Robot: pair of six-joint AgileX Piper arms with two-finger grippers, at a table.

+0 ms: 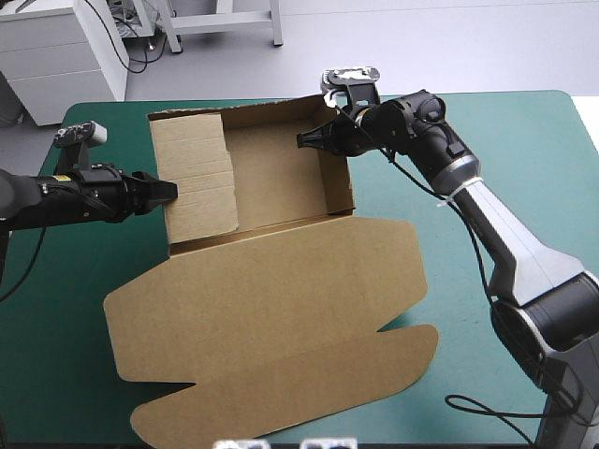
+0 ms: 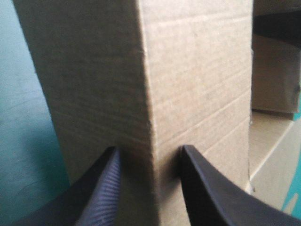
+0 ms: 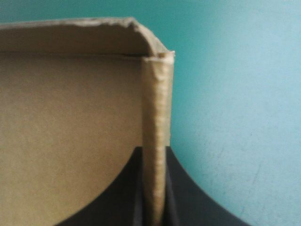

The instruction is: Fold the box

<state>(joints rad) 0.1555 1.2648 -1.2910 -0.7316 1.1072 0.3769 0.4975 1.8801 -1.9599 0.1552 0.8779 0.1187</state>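
The brown box [image 1: 271,178] stands as an open tray at the table's far middle, walls raised, with its lid [image 1: 271,318] lying flat toward the front edge. My left gripper [image 1: 171,193] comes in at the tray's left wall, whose flap is folded inward. In the left wrist view the left gripper [image 2: 148,150] straddles that folded wall [image 2: 188,70], with board filling the gap between the fingers. My right gripper [image 1: 304,140] sits on the right wall near the far right corner. In the right wrist view the right gripper [image 3: 154,150] pinches that wall's top edge [image 3: 157,108].
The teal-green cover [image 1: 524,168] shows bare to the right of the box and in a strip along the left [image 1: 56,309]. The flat lid reaches nearly to the table's front edge.
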